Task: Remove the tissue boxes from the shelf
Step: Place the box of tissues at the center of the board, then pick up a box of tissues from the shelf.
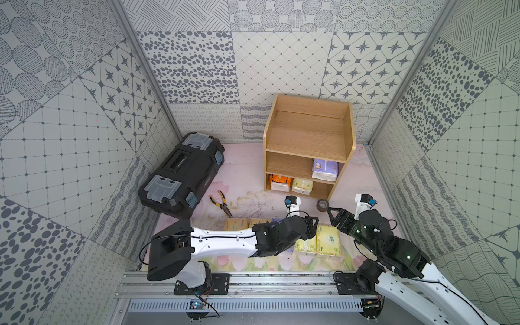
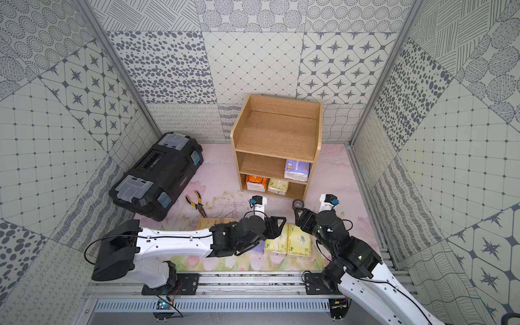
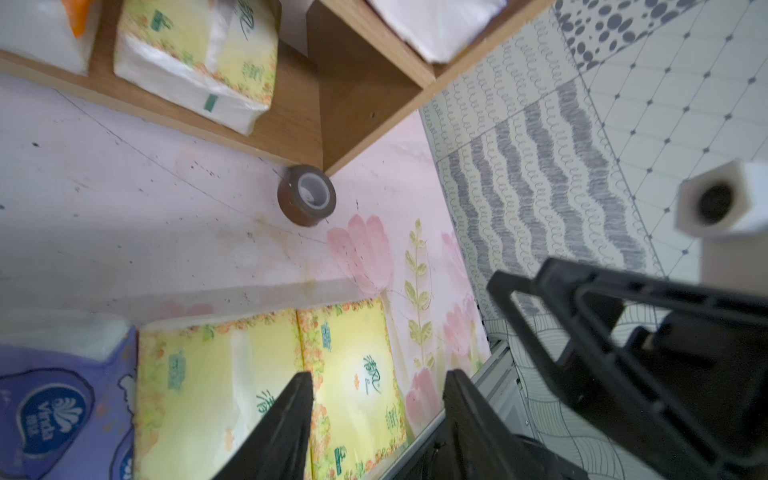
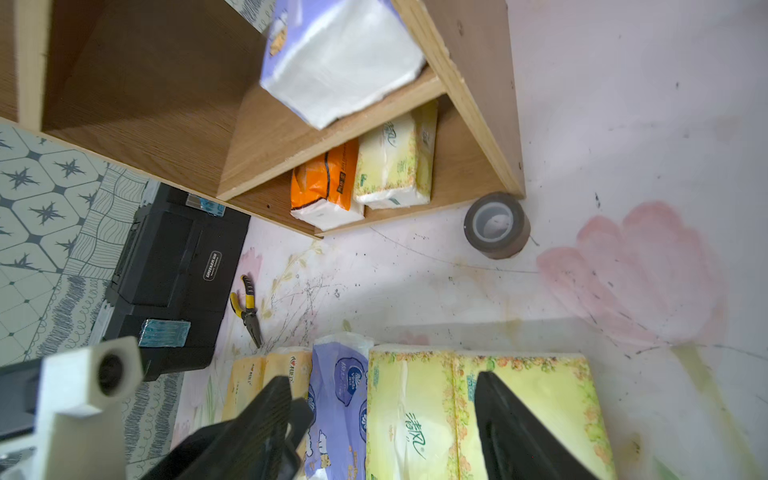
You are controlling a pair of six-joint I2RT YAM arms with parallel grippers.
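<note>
tissue boxes: three sit on the shelf (image 1: 308, 132) and five lie off it. a lavender pack (image 1: 325, 169) is on the middle tier, poking past its front edge. an orange pack (image 1: 280, 182) and a yellow pack (image 1: 302, 186) stand side by side on the bottom tier. the top tier is bare. the other five lie in a row (image 1: 327, 239) on the desk (image 1: 247, 174) in front of the shelf. a tape roll (image 1: 322, 204) lies just beside the shelf's front corner, on the lavender pack's side.

left jaws stand open above the row's yellow end, holding nothing. right jaws are open and empty too, just in front of the tape roll. the step in hand looks like a fresh reach to the shelf for a sixth pack. the next move, as i judge it, is for the left jaws to reach into the bottom tier and close softly across the orange pack's narrow width. then they draw it straight out, clear of the side wall.
</note>
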